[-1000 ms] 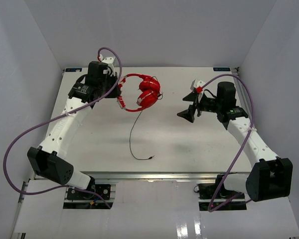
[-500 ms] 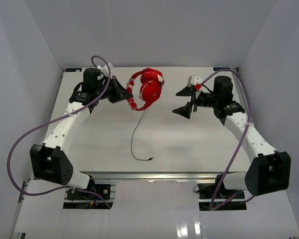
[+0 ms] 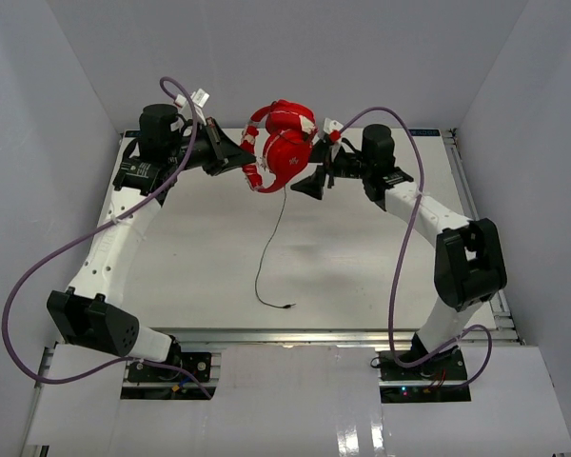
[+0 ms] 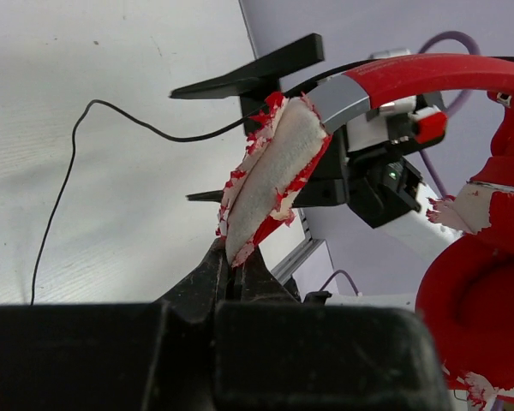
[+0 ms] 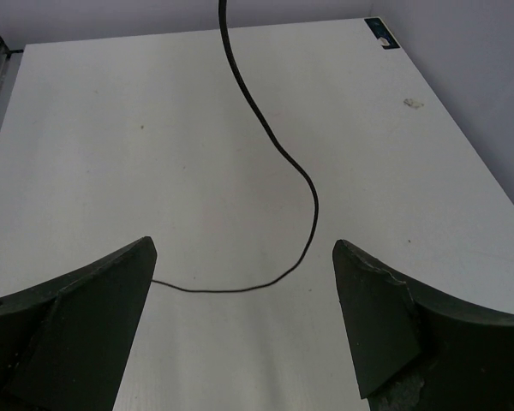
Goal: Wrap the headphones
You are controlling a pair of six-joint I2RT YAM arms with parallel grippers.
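The red headphones [image 3: 284, 148] hang in the air over the far middle of the table. My left gripper [image 3: 236, 157] is shut on the worn, padded middle of the headband [image 4: 274, 180], with the red band [image 4: 428, 73] and an ear cup [image 4: 480, 300] to its right. The thin dark cable [image 3: 271, 238] hangs from the cups down to the table, and its plug end [image 3: 289, 306] lies near the front. My right gripper [image 3: 309, 178] is open and empty just right of and below the cups. In the right wrist view the cable [image 5: 308, 188] runs between its spread fingers [image 5: 244, 247].
The white table [image 3: 381, 276] is enclosed by grey walls on three sides. Thick purple arm cables [image 3: 38, 276] [image 3: 400, 124] loop at the left and above the right arm. A metal rail [image 3: 295, 335] runs along the near edge.
My left gripper has lifted the headphones higher and toward the back. My right arm has swung left to just beside the cups. More of the cable has come off the table.
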